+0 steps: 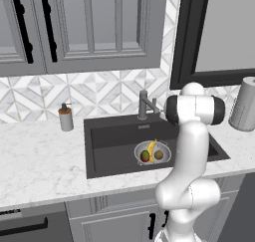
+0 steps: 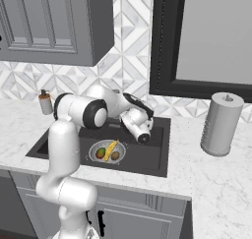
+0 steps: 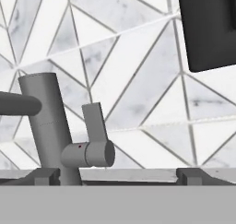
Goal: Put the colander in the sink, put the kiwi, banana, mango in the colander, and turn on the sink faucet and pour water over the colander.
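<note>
The silver colander (image 1: pixel 152 154) (image 2: pixel 107 152) sits in the dark sink (image 1: pixel 109 146) (image 2: pixel 147 157). Inside it lie the yellow banana (image 1: pixel 152 150) (image 2: pixel 111 149), the red-green mango (image 1: pixel 145 156) (image 2: pixel 101 153) and the brown kiwi (image 1: pixel 159 155) (image 2: pixel 115 155). The grey sink faucet (image 1: pixel 144 104) (image 3: pixel 46 126) stands at the sink's back edge, with no water running from it. Its side lever (image 3: pixel 94 126) points up. My gripper (image 3: pixel 120 177) is open and holds nothing, and faces the lever, which is just left of the midline between the fingertips (image 3: pixel 46 176). How far off the lever is, I cannot tell.
A grey soap dispenser (image 1: pixel 65 117) (image 2: pixel 45 102) stands on the counter left of the sink. A paper towel roll (image 1: pixel 245 105) (image 2: pixel 221 124) stands on its right. A dark-framed window (image 2: pixel 202 41) is above, and the tiled wall is close behind the faucet.
</note>
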